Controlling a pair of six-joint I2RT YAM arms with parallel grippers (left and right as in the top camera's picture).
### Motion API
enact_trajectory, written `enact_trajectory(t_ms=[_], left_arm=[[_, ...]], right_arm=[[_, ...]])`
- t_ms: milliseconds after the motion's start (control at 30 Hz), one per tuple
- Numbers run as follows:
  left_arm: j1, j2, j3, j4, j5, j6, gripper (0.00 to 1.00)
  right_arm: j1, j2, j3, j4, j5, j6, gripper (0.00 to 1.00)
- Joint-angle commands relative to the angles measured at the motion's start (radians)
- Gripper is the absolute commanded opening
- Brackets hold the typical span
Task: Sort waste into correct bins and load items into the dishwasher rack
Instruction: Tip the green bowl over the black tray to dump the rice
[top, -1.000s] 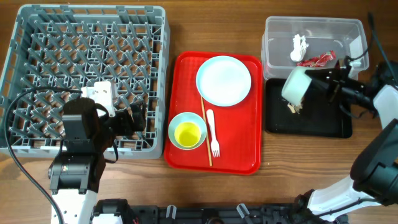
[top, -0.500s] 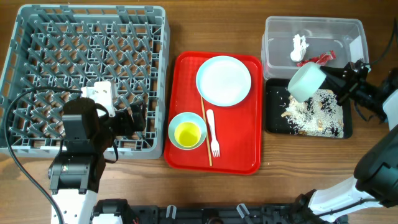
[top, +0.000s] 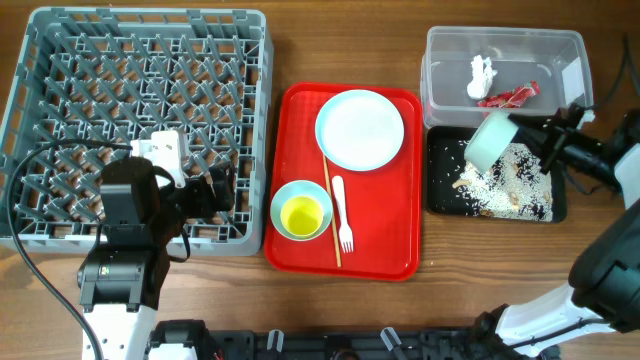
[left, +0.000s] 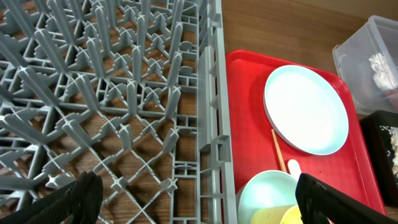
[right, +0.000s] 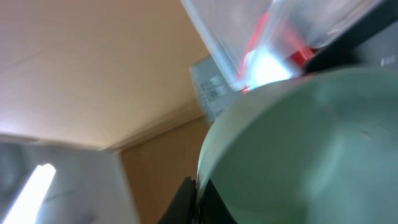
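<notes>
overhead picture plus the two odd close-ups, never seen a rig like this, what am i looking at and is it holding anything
These are two robot arms at a table. The wide picture looks down from above; the other two come from cameras on the wrists. The left gripper hangs open over the grey dish rack, holding nothing. The right gripper is shut on a tilted bowl above the black tray, where rice scraps lie. The clear tub holds a red wrapper and a white scrap. On the red tray: a plate, a second bowl with a yellow cup in it, a fork and a chopstick.
</notes>
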Motion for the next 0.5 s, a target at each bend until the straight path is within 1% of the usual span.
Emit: enact_trajectory(t_ms=[0, 33, 133, 167, 200, 267, 333, 400, 467], left_arm=[[0.007, 0.001, 0.019, 0.005, 0.009, -0.009, 1.0], [0.007, 0.001, 0.019, 0.009, 0.009, -0.009, 1.0], [0.007, 0.001, 0.019, 0.011, 0.009, -0.009, 1.0], [0.007, 0.001, 0.019, 0.011, 0.009, -0.009, 1.0], [0.007, 0.001, 0.019, 0.011, 0.009, -0.009, 1.0], [0.007, 0.001, 0.019, 0.011, 0.009, -0.009, 1.0], [0.007, 0.001, 0.019, 0.011, 0.009, -0.009, 1.0], [0.007, 0.001, 0.019, 0.011, 0.009, -0.009, 1.0], [0.007, 0.001, 0.019, 0.011, 0.009, -0.009, 1.0]], right_arm=[[0.058, 0.007, 0.005, -0.047, -0.275, -0.436, 0.04], [0.068, 0.004, 0.005, -0.041, -0.245, -0.436, 0.04], [0.082, 0.004, 0.005, -0.039, 0.002, -0.315, 0.05], [0.092, 0.003, 0.005, -0.045, 0.108, -0.309, 0.04], [0.106, -0.002, 0.005, -0.06, 0.177, -0.333, 0.05], [0.134, -0.025, 0.006, -0.076, 0.199, -0.381, 0.04], [0.172, -0.083, 0.012, -0.074, 0.225, -0.398, 0.04], [0.225, -0.153, 0.032, -0.076, 0.302, -0.399, 0.04], [0.317, -0.241, 0.057, -0.069, 0.432, -0.388, 0.04]])
